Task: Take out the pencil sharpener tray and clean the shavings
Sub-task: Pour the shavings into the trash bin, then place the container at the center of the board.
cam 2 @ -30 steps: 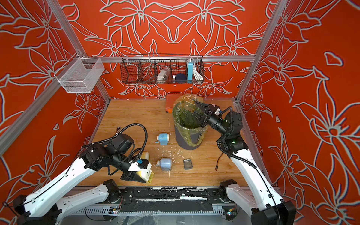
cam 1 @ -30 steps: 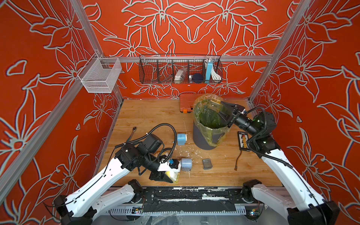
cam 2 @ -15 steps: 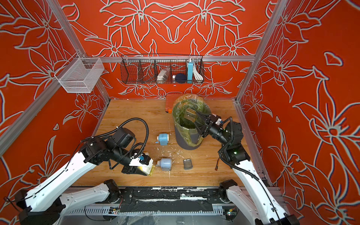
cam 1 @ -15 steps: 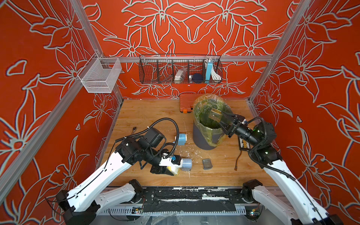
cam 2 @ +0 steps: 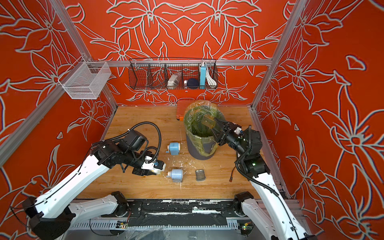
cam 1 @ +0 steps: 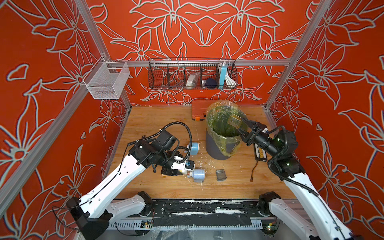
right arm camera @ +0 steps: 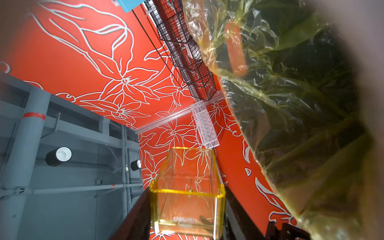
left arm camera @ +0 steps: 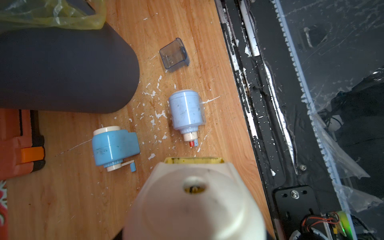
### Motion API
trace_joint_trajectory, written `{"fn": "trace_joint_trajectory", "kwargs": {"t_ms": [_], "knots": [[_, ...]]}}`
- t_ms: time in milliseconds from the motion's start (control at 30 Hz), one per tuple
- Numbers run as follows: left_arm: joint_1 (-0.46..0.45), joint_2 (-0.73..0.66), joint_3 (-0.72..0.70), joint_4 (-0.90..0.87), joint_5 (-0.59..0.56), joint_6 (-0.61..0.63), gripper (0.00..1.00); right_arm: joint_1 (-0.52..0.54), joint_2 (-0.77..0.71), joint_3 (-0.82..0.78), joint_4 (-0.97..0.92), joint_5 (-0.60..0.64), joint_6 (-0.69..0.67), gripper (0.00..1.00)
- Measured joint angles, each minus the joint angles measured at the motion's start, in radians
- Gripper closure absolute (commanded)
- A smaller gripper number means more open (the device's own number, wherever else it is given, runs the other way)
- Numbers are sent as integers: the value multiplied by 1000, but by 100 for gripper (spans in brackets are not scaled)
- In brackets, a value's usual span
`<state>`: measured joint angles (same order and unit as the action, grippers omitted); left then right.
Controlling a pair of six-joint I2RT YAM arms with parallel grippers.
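My right gripper (cam 1: pixel 242 127) is shut on a clear yellow pencil sharpener tray (cam 1: pixel 234 121) and holds it tilted above the right rim of the bagged bin (cam 1: pixel 214 149). In the right wrist view the tray (right arm camera: pixel 187 172) sits between dark fingers (right arm camera: pixel 139 209) and looks nearly empty. My left gripper (cam 1: pixel 180 169) hovers low over the table, shut on a cream sharpener body (left arm camera: pixel 193 197) with a yellow edge. Whitish shavings (cam 1: pixel 204 164) lie scattered on the wood between the bin and the front, and the left wrist view shows the shavings (left arm camera: pixel 153 116) too.
A blue sharpener (cam 1: pixel 194 148) and a pale blue one (cam 1: pixel 198 175) lie left of the bin, with a grey tray (cam 1: pixel 220 174) beside them. An orange case (cam 1: pixel 198 110) stands behind the bin. A black strip with a cable (cam 1: pixel 260 152) lies at the right. Wire baskets (cam 1: pixel 192 75) hang on the back wall.
My right gripper has come down a little over the bin, bringing the yellow tray towards its right rim. My left arm has carried the cream sharpener away from the front edge, towards the pale blue sharpener.
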<state>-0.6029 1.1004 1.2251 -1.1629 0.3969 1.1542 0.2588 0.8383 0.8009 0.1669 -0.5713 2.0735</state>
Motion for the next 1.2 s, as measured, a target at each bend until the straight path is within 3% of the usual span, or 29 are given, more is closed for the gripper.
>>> {"fn": "trace_joint_trajectory", "kwargs": {"t_ms": [67,200,400,567,700,867,1200], "knots": [[34,20,18,17,8,5,100,-5,55,64,-29,-59,-72,100],[109,42,9,70,36,5,100,-6,34,241,-233,-96,-442,100],[173,99,-23,112,47,5,100,-7,-259,353,-569,69,-1031,100],[218,189,-13,149,49,5,100,-7,-365,388,-855,208,-1358,100],[244,269,-4,194,46,5,100,-8,-406,234,-1030,291,-1452,100],[270,328,-17,254,22,0,100,-8,-473,47,-1147,332,-1452,100],[312,459,-66,402,-83,-20,100,-8,-620,-328,-1023,331,-1371,100]]}}
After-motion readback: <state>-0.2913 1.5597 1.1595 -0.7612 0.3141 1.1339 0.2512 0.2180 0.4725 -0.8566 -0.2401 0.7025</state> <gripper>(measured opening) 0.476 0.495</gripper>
